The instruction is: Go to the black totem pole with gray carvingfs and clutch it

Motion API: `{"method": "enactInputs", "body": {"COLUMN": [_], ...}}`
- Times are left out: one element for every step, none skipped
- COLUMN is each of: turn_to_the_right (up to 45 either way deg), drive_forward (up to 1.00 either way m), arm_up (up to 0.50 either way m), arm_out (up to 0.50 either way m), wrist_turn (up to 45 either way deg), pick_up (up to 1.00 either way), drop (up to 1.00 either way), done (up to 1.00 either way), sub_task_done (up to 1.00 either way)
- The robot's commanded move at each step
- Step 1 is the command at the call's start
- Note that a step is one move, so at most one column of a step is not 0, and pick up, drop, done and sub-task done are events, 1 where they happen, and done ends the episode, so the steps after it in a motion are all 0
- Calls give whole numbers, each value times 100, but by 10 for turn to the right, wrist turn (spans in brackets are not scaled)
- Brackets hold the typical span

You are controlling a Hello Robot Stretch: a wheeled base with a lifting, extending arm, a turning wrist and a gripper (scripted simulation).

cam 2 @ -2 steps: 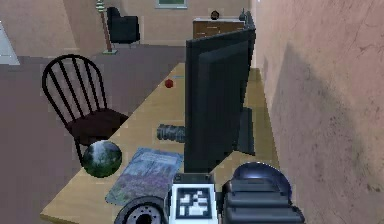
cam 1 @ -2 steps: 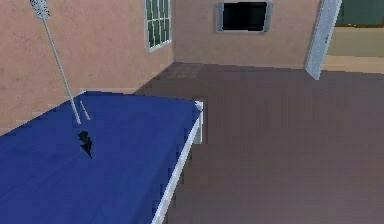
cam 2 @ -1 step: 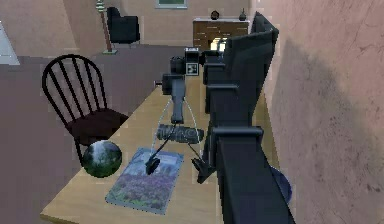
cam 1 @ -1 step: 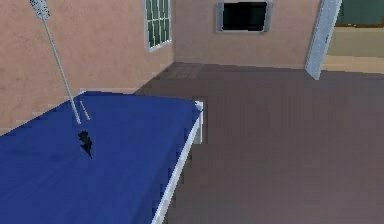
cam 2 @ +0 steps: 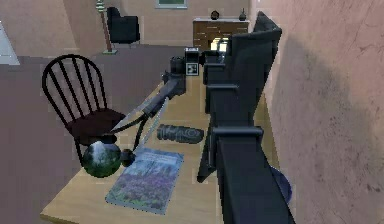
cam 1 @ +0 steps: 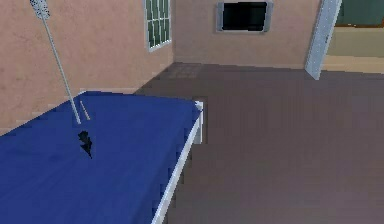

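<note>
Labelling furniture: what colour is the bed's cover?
Blue; the bed shows best in the forward view.

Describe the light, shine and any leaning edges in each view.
Forward view: the window is dim, the bed is evenly lit, and the white door frame leans only in the picture. Arm side view: the orb on the table shows bright glints.

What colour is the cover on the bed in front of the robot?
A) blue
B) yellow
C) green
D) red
A: in the forward view the bed has a deep blue cover, with a small dark thing lying on it.
</note>
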Motion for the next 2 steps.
{"method": "enactInputs", "body": {"turn_to_the_right": [0,0], "drive_forward": [0,0], "arm_up": [0,0], "arm_out": [0,0], "wrist_turn": [450,450], "pick_up": [0,0], "drop": [0,0], "done": [0,0], "sub_task_done": [0,0]}}
